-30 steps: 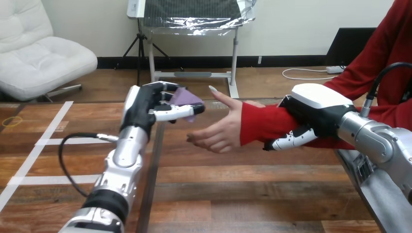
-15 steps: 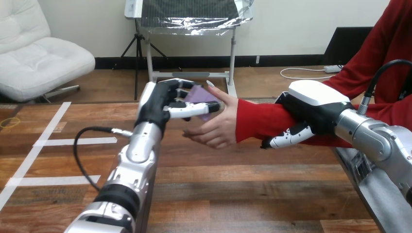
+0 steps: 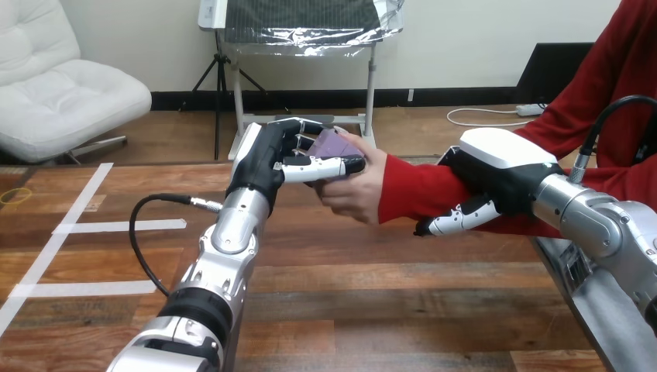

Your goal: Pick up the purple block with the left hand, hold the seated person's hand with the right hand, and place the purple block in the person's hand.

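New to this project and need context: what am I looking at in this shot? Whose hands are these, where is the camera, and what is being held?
The picture comes from a camera on a humanoid robot's head, looking forward and down over a wooden table. The black-and-white machine hands are the robot's own, coming in from the bottom and the right side of the view.

Its left hand has its fingers and thumb curled round a purple block and holds it against the person's hand, which reaches in from the right. I cannot tell whether the person grips the block yet.

The robot's right hand lies over the person's forearm, with its fingers curled round it.

On the table itself, strips of white tape lie at the left.
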`<state>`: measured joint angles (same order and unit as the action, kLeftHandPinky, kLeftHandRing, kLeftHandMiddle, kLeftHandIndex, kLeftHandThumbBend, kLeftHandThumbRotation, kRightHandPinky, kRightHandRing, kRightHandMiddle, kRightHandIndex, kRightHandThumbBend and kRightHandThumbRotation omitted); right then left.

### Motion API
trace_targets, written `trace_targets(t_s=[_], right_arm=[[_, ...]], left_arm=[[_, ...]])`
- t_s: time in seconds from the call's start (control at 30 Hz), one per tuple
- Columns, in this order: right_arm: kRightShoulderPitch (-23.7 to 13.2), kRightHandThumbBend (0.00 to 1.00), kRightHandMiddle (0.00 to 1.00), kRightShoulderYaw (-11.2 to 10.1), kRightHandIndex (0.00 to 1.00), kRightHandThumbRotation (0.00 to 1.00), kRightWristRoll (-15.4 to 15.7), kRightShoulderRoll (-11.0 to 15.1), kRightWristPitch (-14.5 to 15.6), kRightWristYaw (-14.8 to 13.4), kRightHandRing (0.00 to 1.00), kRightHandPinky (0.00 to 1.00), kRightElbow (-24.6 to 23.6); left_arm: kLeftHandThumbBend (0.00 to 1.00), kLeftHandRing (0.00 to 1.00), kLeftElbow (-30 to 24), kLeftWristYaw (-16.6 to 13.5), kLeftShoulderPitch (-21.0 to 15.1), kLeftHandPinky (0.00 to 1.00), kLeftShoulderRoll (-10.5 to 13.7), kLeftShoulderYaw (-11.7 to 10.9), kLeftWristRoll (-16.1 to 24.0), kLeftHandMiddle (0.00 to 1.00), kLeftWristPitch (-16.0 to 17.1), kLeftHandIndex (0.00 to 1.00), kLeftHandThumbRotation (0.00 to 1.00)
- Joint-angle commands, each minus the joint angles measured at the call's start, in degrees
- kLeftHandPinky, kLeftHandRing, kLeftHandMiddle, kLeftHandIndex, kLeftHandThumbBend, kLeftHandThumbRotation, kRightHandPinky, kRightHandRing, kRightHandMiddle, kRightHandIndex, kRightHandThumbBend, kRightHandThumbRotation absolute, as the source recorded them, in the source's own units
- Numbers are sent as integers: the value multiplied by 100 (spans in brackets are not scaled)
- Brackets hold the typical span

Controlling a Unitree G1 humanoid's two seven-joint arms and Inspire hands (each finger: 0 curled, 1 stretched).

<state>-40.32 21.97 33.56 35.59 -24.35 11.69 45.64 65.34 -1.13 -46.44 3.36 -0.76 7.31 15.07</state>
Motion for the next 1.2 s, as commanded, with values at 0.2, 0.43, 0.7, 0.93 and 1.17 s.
trace_targets(t_s=[0.2,0.43,0.7,0.93,1.17], right_arm=[[-459,74,39,-91,41,46,-51,-295,9,-84,35,32,-393],[-465,75,37,-90,38,47,-52,-343,55,-96,32,29,-394],[-479,75,33,-86,34,47,-43,-379,94,-105,29,26,-379],[-476,76,33,-103,33,47,-25,-405,94,-151,29,25,-360],[-458,76,32,-117,33,47,-40,-401,96,-135,28,24,-365]], left_arm=[[77,37,-14,92,-574,35,-270,64,-42,41,142,40,0],[78,37,-52,121,-570,35,-330,97,-26,41,84,40,0],[77,38,-103,139,-555,36,-379,132,-4,42,51,40,0],[77,39,-134,188,-539,36,-394,156,8,42,30,41,0],[76,38,-158,248,-507,36,-400,157,-2,42,30,41,0]])
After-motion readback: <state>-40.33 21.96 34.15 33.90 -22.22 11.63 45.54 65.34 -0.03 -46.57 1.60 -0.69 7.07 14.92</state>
